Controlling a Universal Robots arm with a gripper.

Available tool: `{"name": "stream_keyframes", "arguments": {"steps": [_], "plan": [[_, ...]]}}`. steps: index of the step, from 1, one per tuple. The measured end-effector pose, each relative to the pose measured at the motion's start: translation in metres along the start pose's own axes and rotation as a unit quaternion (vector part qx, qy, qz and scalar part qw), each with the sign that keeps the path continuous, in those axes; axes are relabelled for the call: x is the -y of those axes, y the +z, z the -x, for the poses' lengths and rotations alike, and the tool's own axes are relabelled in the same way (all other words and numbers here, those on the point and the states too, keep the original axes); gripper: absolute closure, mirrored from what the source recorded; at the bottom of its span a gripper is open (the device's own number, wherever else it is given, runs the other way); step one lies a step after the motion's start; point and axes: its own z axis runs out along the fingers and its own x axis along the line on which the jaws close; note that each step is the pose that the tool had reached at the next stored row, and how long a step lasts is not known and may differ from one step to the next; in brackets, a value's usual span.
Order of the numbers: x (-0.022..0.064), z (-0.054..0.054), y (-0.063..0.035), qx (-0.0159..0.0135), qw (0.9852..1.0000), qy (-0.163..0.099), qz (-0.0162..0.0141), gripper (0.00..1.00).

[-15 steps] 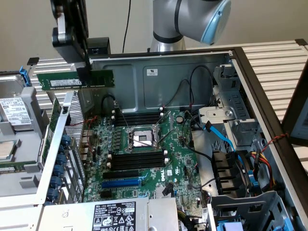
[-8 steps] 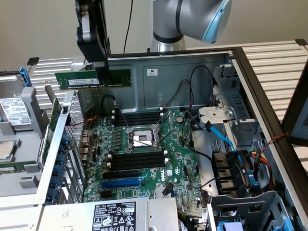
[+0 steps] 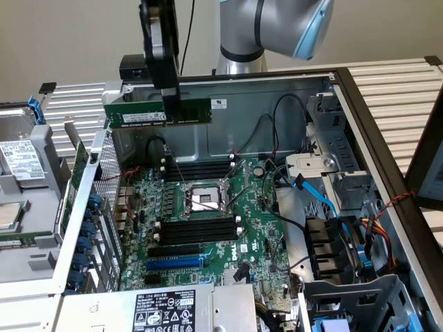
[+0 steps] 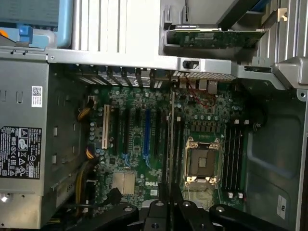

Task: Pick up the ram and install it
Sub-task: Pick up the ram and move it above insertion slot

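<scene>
**Figure. Memory installation, mid-course.** The hand (image 3: 169, 109) is clamped on the ram (image 3: 135, 115), gripping it near the middle. The stick hangs level, long edge down, high above the open case (image 3: 228, 81) and well apart from the motherboard (image 3: 256, 228). Pick-up is therefore complete; seating is not. The memory slots (image 3: 197, 169) on either side of the CPU socket (image 3: 204, 200) appear bare, with their white end clips showing.

In the wrist view the ram (image 4: 171, 134) is seen edge-on as a thin line. It runs parallel to the slots (image 4: 233, 154) and passes beside the socket (image 4: 201, 163).

Clearances, as judged: the space directly above the board's centre is open. The far bank is hemmed by the case's rear wall and by black cables (image 3: 158, 149) looping close to its end. The near bank lies just beside the blue expansion slot (image 3: 176, 263), with the power supply (image 3: 163, 311) beyond. At the exterior view's right, the drive bay (image 3: 332, 242) and its wiring crowd the board's edge.
</scene>
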Motion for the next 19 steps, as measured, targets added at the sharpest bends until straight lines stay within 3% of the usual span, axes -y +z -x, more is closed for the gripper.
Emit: {"name": "stream_keyframes", "arguments": {"steps": [5,12,19], "plan": [[0.0175,0.011,0.0059,-0.0007,1.0,0.0,0.0001,0.87],[0.0212,0.032,0.0083,-0.0065,1.0,0.0,0.0024,0.87],[0.0284,0.037,0.0118,-0.0065,1.0,0.0,0.0024,0.87]]}}
